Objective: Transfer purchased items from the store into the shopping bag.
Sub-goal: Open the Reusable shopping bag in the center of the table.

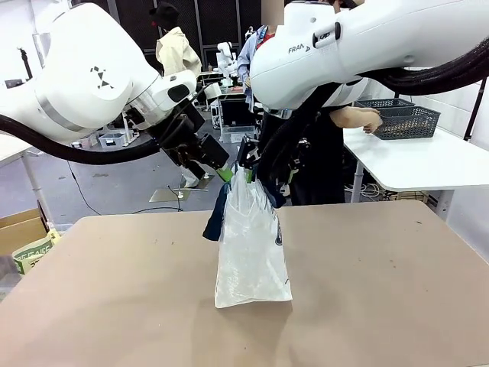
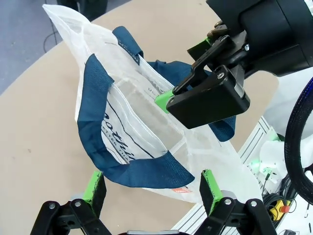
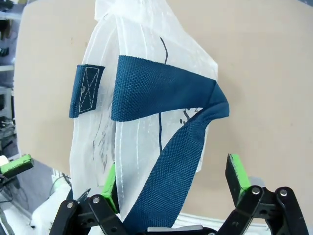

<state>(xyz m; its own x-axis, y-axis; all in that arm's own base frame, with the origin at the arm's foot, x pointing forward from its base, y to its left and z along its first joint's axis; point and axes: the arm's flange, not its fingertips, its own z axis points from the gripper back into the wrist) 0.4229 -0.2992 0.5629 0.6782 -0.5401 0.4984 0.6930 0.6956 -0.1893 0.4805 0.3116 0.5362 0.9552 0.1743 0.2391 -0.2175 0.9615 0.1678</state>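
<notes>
Fingers (image 2: 94, 188) of the left gripper (image 2: 151, 182) gaped wide beside the shopping bag (image 1: 252, 245), upright on the surface (image 1: 114, 290). The right gripper (image 3: 173, 169) spread wide, straddling its strap (image 3: 181, 161). The basket (image 1: 401, 118) sat far behind, by a person's hand (image 1: 357, 118).

Bright, even indoor light, with a faint soft shadow beside the bag (image 1: 252, 260) on the table (image 1: 114, 290), all sharply focused.

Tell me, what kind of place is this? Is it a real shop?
Probably a robot lab, not a real shop: two white robot arms work over a plain table, cables trail on the floor, and the store is a basket on a white side table.
</notes>
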